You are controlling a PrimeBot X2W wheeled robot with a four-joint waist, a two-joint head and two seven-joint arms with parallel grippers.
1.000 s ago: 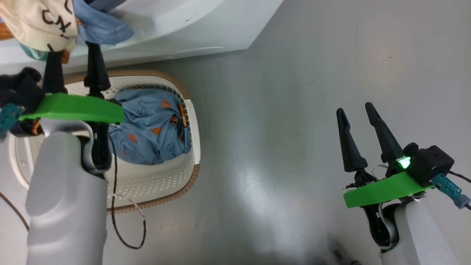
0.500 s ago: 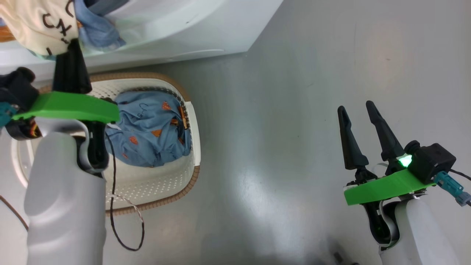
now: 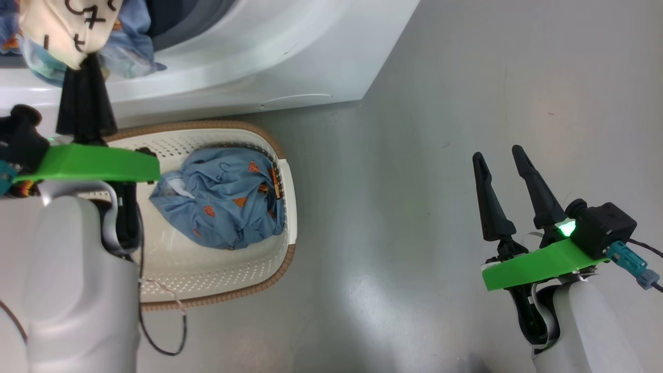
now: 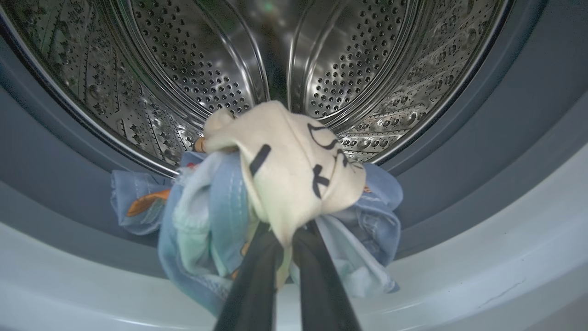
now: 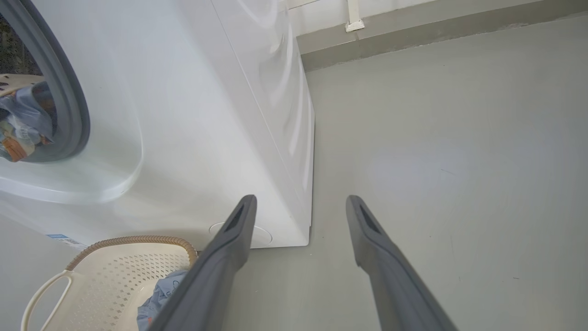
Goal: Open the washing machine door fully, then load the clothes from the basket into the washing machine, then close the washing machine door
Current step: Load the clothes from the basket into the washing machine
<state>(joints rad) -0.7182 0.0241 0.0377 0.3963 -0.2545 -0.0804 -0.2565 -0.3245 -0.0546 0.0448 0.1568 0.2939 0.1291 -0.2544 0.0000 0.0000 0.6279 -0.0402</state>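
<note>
Cream and blue cloth, a bundle pinched tight between the jaws of the left gripper, hangs at the mouth of the drum. Its blue folds droop over the grey gasket and are not yet inside. The main risk, as I judge it, is letting go too early. Dropped here, the bundle could slump on the lip or slide out toward the basket below, and a tail left on the gasket would be trapped when the door shuts. Trailing folds could also snag the rim if the arm pushes deeper. The left arm is raised and reaches forward, its fingers pointing straight into the opening, a little below centre. The right gripper hovers high over the floor, well apart from the washer, with its jaws spread and holding nothing. More clothes, blue with orange patches, lie in the basket, which sits just in front of the washer.
</note>
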